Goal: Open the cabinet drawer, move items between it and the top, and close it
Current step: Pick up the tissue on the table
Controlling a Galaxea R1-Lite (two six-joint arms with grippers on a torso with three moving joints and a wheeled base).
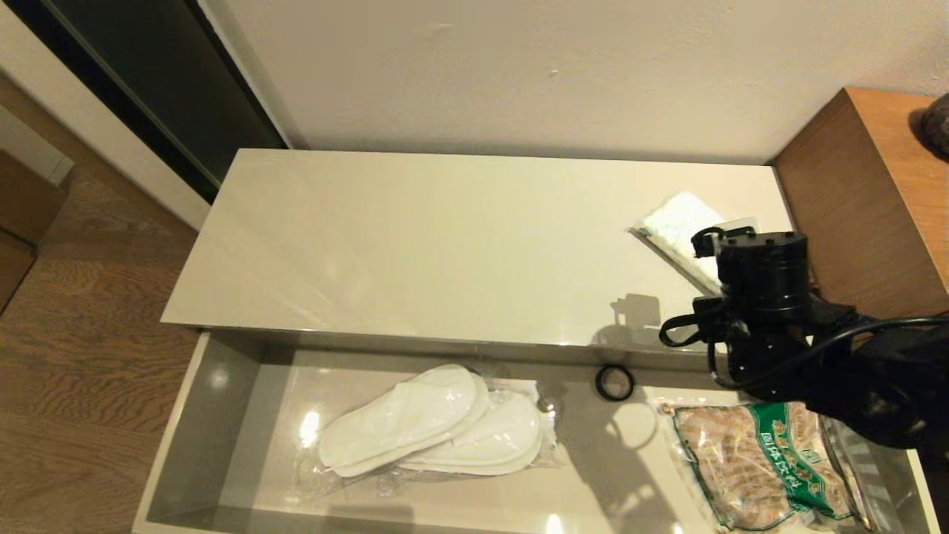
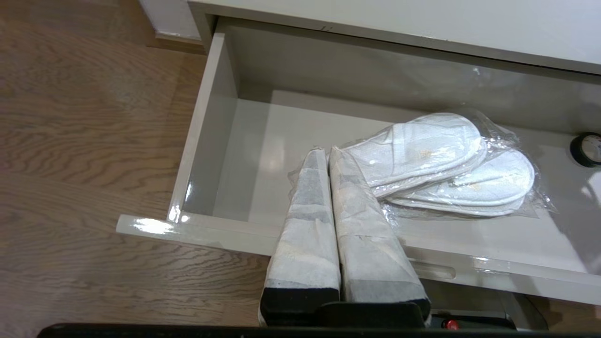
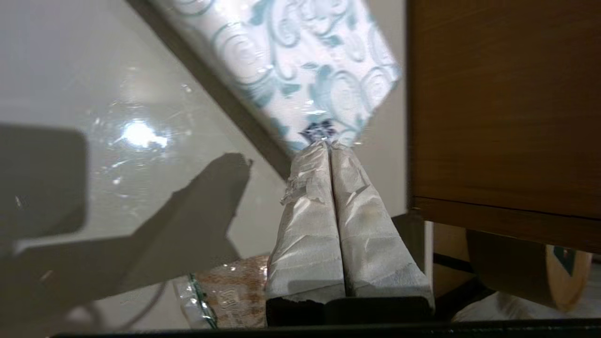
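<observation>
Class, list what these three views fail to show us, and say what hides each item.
- Tissue pack: head view, near end behind the right arm; right wrist view, cut by the frame edge.
- Right gripper: shut at the pack's edge, contact hidden behind its fingers.
- Snack bag: head view, cut off at the bottom edge.
- Black ring: left wrist view, cut by the frame edge.

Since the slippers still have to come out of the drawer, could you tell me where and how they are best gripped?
Grip the clear-plastic-wrapped flat white slippers by the loose wrapper edge or across the narrower heel end, coming straight down from above. They lie flat on the floor of the open grey-beige drawer, so a side approach is walled off. The shut left hand hovers nearest and would need to open first.
</observation>
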